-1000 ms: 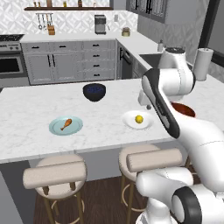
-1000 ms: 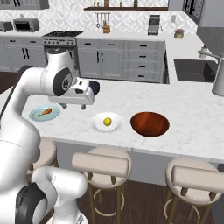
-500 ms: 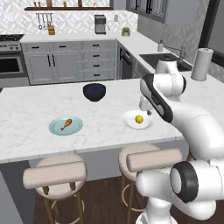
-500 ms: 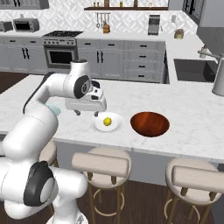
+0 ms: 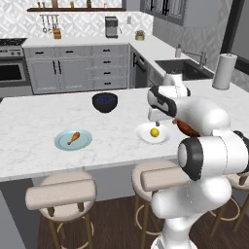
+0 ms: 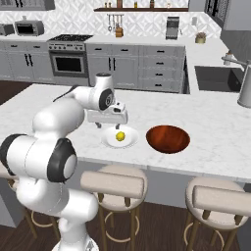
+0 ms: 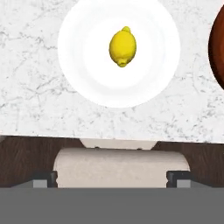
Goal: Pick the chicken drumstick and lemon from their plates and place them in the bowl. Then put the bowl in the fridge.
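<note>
The yellow lemon (image 5: 154, 132) (image 6: 120, 136) (image 7: 122, 47) lies on the white plate (image 5: 144, 134) (image 6: 128, 143) (image 7: 83, 65) near the island's front edge. My gripper (image 5: 157, 121) (image 6: 109, 125) (image 7: 112, 179) hangs open just above and beside that plate, holding nothing. Its fingertips (image 7: 46, 178) stand wide apart. The chicken drumstick (image 5: 73, 137) rests on the teal plate (image 5: 62, 142) further left. To the right of the white plate stands the reddish-brown bowl (image 6: 167, 138) (image 5: 187, 128) (image 7: 218, 48), empty and partly hidden by my arm in the left base view. The fridge is out of view.
A small dark bowl (image 5: 105, 101) sits at mid-island behind the plates. Padded stools (image 6: 113, 182) (image 5: 61, 194) line the island's front edge (image 7: 109, 133). A sink (image 5: 186, 68) and a paper towel roll (image 5: 222, 71) stand at the right.
My arm has come down from high above the island toward the white plate with the lemon. The fingers have spread a little wider.
</note>
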Available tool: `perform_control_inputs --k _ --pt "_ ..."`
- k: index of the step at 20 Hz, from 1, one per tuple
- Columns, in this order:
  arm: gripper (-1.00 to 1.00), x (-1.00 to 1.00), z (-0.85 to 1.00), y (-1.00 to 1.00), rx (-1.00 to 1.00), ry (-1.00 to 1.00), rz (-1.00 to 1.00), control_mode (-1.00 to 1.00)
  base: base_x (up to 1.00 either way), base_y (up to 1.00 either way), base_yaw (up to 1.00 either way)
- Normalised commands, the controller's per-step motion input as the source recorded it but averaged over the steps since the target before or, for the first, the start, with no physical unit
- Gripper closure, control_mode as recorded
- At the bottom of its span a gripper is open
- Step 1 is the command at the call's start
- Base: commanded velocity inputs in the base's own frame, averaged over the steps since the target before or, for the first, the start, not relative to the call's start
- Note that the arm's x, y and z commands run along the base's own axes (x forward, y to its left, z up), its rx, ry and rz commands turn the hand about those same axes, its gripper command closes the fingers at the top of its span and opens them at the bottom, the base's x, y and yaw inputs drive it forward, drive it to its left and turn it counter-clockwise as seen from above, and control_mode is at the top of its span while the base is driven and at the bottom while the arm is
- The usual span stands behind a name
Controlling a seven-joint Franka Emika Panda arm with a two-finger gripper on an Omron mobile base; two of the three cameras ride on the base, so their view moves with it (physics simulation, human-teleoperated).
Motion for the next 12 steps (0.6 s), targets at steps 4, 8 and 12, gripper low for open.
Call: perform_control_inputs --k 4,8,12 --pt "-1.00 0.69 -0.46 0.00 0.00 0.00 0.00 -1.00 0.00 0.00 0.00" --pt "-1.00 0.71 -0.59 -0.01 0.00 0.00 0.00 -1.00 0.00 0.00 0.00" --pt "-1.00 0.68 -0.50 -0.09 0.00 0.00 0.00 -1.00 0.00 0.00 0.00"
